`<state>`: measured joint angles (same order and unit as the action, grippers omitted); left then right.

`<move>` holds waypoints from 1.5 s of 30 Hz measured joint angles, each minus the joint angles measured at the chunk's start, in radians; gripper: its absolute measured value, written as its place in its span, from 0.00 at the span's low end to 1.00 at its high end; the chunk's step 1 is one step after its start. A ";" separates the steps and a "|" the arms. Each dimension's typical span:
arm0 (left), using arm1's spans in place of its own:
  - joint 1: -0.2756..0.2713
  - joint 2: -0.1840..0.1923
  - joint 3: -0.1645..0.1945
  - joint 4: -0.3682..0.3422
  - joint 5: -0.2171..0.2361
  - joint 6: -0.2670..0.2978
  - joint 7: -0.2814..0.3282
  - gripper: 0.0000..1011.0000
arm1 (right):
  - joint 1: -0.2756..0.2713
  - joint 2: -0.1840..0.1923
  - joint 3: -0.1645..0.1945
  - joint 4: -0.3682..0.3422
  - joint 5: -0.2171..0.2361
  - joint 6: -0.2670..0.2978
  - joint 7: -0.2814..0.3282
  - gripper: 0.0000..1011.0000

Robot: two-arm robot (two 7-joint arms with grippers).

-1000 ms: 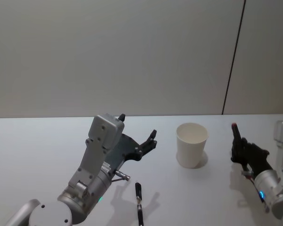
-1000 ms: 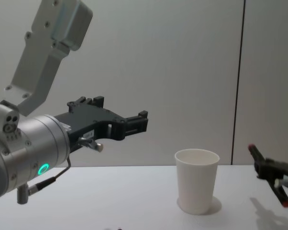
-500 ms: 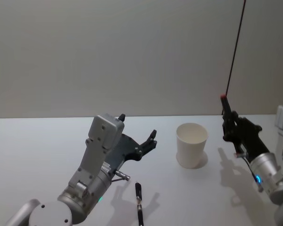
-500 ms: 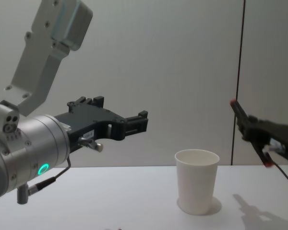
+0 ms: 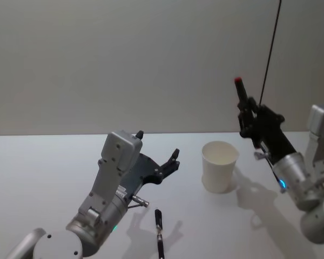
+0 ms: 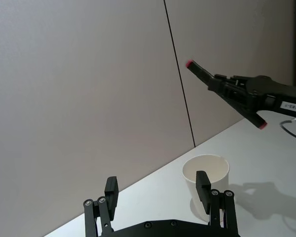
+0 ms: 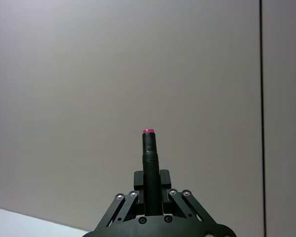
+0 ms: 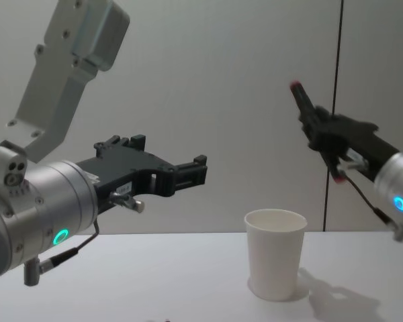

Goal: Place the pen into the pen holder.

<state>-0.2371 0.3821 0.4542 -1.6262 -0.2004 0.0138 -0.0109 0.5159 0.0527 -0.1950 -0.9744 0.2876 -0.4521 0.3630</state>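
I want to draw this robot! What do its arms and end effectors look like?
The left arm and right arm are round, silver-grey metal. The left wrist has a glowing green ring, the right a blue ring. The left end effector and right end effector are black, each with two flat fingers. Thin cables run beside both wrists.

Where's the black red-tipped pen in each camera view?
Head: black red-tipped pen upper right, in right tool.
Chest: pen upper right, higher than white paper cup.
Left wrist: pen beyond open left tool.
Right wrist: pen upright in tool.
Landmark: dark vertical wall seam.
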 joint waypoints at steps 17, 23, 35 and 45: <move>0.000 0.000 0.000 0.000 0.000 0.000 0.000 0.99 | 0.283 -0.080 -0.024 0.489 -0.017 -0.333 0.127 0.17; 0.000 0.000 0.000 0.000 0.000 0.000 0.000 0.99 | 0.346 -0.098 -0.029 0.616 -0.028 -0.391 0.138 0.17; 0.000 0.000 0.000 0.000 0.000 0.000 0.000 0.99 | 0.431 -0.122 -0.033 0.796 -0.050 -0.439 0.139 0.17; 0.000 0.000 0.000 0.000 0.000 0.000 0.000 0.99 | 0.455 -0.127 -0.024 0.856 -0.055 -0.448 0.140 0.17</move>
<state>-0.2371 0.3821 0.4542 -1.6262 -0.2004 0.0138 -0.0109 0.9708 -0.0739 -0.2192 -0.1187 0.2326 -0.8998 0.5028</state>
